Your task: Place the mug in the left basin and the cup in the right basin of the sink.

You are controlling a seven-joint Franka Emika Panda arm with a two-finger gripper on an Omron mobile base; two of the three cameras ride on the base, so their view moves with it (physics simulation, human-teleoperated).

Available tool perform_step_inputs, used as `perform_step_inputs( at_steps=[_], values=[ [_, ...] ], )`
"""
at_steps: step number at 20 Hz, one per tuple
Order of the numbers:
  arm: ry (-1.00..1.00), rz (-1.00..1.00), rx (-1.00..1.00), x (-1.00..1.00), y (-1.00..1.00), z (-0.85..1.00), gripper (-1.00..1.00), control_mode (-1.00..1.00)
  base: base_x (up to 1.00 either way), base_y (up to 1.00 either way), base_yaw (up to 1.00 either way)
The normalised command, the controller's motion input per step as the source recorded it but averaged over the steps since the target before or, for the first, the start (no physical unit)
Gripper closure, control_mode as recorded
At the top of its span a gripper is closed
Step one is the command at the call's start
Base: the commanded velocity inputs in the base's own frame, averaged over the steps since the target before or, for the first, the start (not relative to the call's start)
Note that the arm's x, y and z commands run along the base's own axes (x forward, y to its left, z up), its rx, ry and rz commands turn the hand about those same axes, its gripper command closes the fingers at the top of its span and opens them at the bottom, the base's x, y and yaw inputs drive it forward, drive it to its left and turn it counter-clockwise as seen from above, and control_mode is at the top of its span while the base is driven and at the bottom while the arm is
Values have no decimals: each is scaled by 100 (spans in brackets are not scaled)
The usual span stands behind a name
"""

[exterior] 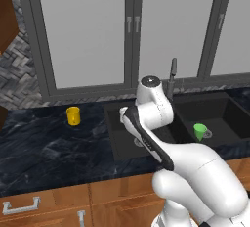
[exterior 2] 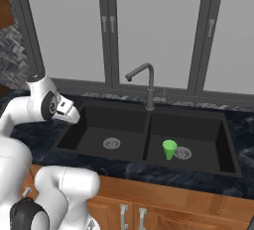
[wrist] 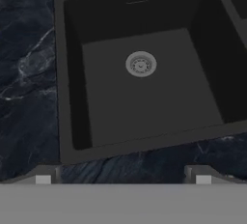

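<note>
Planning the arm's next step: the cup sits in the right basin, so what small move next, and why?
Probably swing the open gripper left toward the mug. It stands on the counter, outside the left basin, which holds nothing; the gripper holds nothing.

The worktop looked like polished dark marble, veined white with a soft sheen. The sink was matt black, smooth-walled, and both drains showed as dull silver metal. The faucet read as matt dark grey metal. The mug and the cup looked like smooth plastic. Below the worktop's front edge, the cabinet fronts were warm, satin wood with metal handles.
</note>
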Motion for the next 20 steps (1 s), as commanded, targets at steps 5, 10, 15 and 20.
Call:
perform_step_inputs(
  at_steps=[5, 10, 15, 20],
  values=[
    [1, 19, 3, -2, 41, 7, -100, -100, 0, 0, 0],
    [0, 7, 1, 1, 41, 6, -100, -100, 0, 0, 0],
    [0, 1, 0, 1, 34, 2, -100, -100, 0, 0, 0],
    [0, 0, 0, 7, 41, 3, -100, -100, 0, 0, 0]
  ],
)
